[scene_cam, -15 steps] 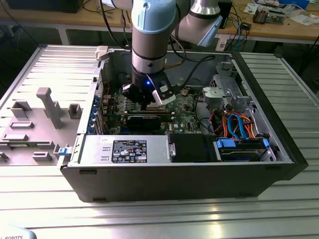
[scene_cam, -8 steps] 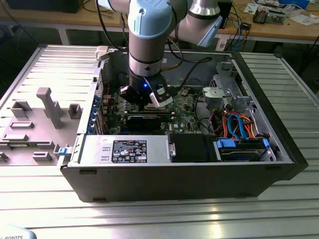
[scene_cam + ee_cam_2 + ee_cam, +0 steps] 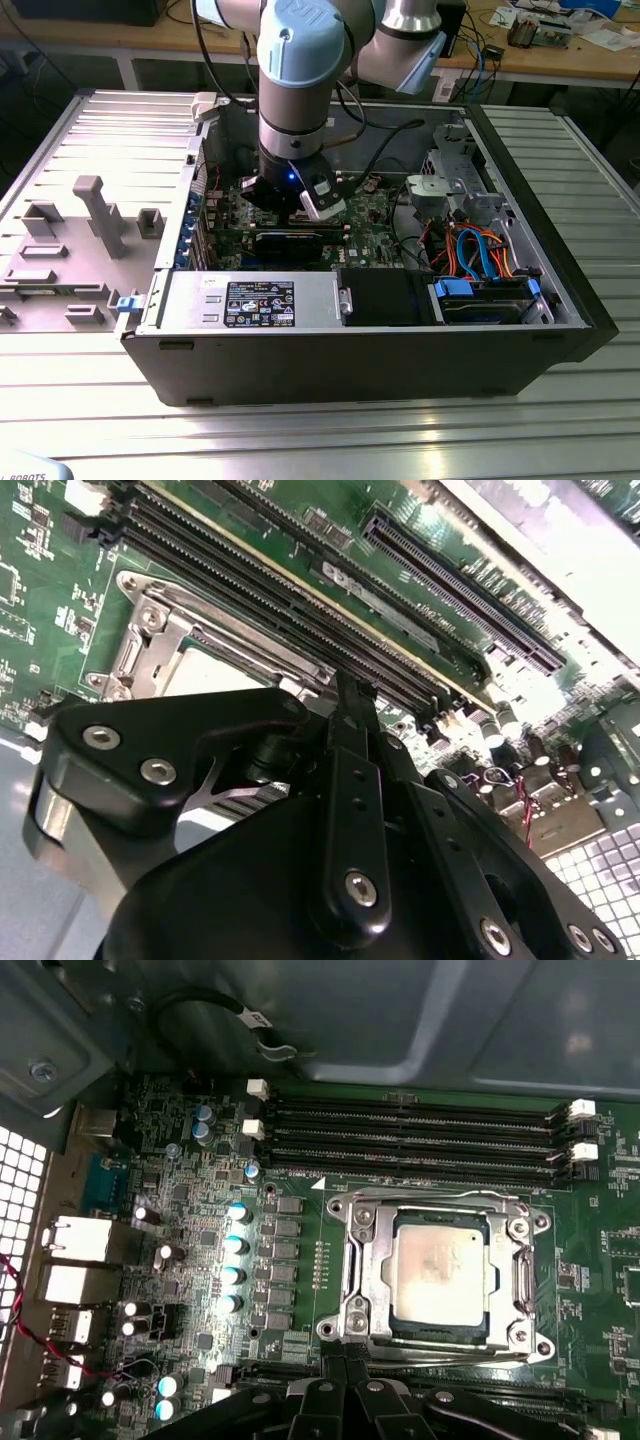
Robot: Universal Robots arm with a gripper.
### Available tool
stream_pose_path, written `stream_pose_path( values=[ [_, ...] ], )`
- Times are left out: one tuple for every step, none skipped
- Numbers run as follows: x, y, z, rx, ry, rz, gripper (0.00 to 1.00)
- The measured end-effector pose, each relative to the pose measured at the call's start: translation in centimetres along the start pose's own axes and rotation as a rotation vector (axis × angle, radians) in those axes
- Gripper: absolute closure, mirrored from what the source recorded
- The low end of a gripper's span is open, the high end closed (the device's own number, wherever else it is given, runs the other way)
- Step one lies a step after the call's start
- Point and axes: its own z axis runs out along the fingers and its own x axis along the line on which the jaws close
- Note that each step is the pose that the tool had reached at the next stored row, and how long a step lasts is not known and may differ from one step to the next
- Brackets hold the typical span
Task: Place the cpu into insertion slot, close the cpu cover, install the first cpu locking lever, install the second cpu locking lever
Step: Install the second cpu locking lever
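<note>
While your claw (image 3: pixel 345 1385) hangs at the lower middle of the first wrist view, just beside the insertion slot (image 3: pixel 352 1260), its fingers appear drawn together and hold nothing. The cpu (image 3: pixel 442 1276) sits in the slot, with the cpu cover (image 3: pixel 520 1282) closed around it, centre-right.

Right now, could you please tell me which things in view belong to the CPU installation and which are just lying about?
Belongs to the job:
- cpu, seated in the insertion slot
- cpu cover, down around the chip
- gripper, beside the socket

Just lying about:
- memory slots
- drive cables
- power supply
- grey fixture blocks
</note>
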Motion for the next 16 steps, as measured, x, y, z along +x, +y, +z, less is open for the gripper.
stream_pose_path(
  values=[
    [0.02,-0.02,0.1,-0.0057,0.0003,0.0,0.89],
    [0.04,-0.06,0.26,-0.0074,0.0026,0.0,0.89],
    [0.06,-0.08,0.38,-0.009,0.0058,0.001,0.89],
    [0.08,-0.09,0.43,-0.0098,0.0076,0.001,0.89],
    [0.09,-0.1,0.49,-0.0105,0.0094,0.002,0.89],
    [0.12,-0.12,0.55,-0.0115,0.0116,0.002,0.89],
    [0.14,-0.13,0.61,-0.0133,0.0128,0.002,0.89],
    [0.14,-0.14,0.63,-0.0154,0.013,0.002,0.89],
    [0.13,-0.14,0.66,-0.0204,0.0128,0.002,0.89],
    [0.13,-0.14,0.7,-0.0269,0.0124,0.002,0.89],
    [0.14,-0.14,0.73,-0.0322,0.0119,0.001,0.89],
    [0.13,-0.15,0.77,-0.0359,0.0114,0.001,0.89],
    [0.13,-0.16,0.8,-0.0388,0.0112,0.001,0.89],
    [0.13,-0.17,0.87,-0.0418,0.0109,0.001,0.89],
    [0.12,-0.19,0.94,-0.0432,0.0106,0.001,0.89],
    [0.12,-0.21,1.01,-0.0439,0.0106,0.001,0.89]
  ],
)
